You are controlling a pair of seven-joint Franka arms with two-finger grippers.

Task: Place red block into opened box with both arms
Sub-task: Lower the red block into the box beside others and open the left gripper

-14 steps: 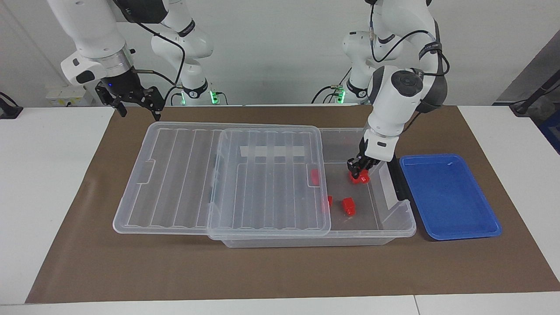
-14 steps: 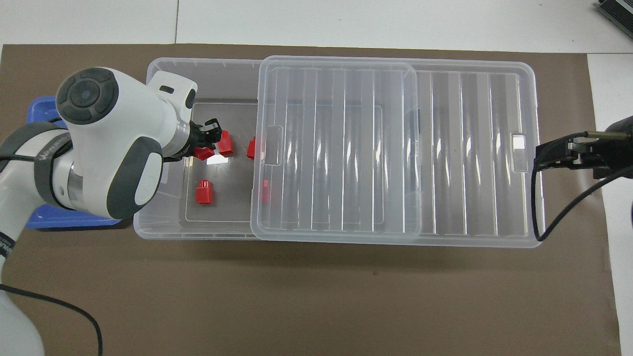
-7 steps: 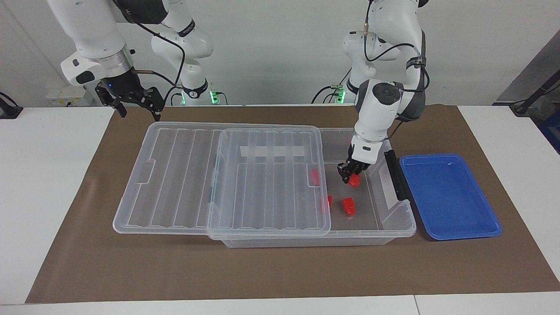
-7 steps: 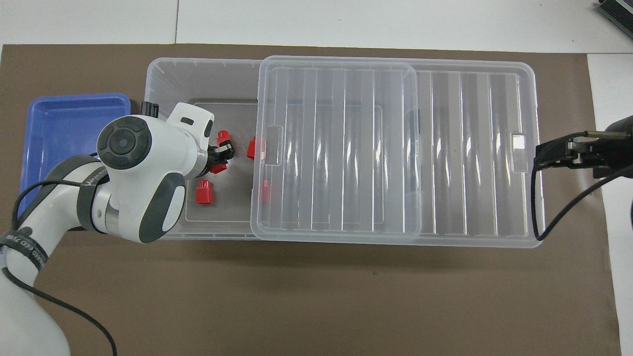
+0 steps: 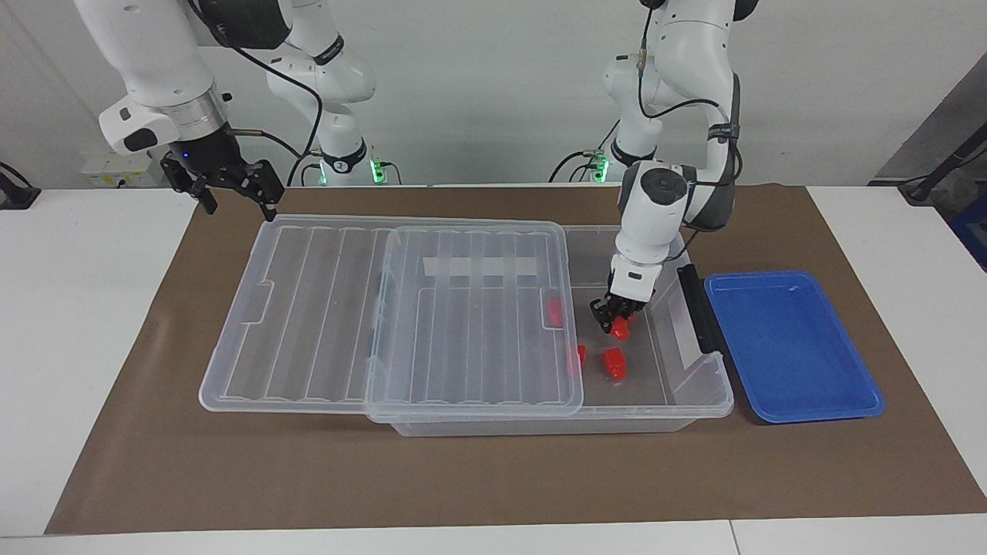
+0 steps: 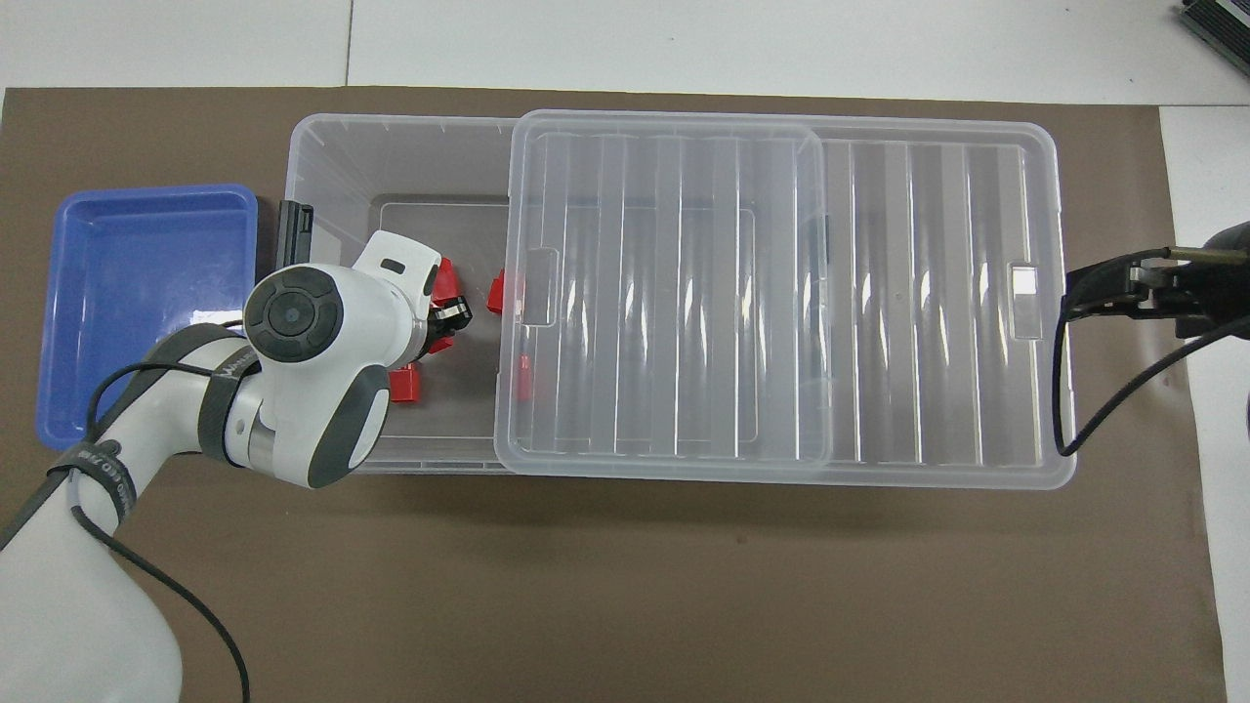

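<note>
Your left gripper (image 5: 614, 317), clenched on a red block (image 5: 621, 330), hangs inside the clear box (image 5: 698, 401) where its lid (image 5: 385, 308) is slid aside, while your right gripper (image 5: 231, 189) waits released over the lid's end.

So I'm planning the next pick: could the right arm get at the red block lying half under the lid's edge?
Probably not. The lid covers that red block, and the right hand hangs open over the mat by the lid's other end.
</note>
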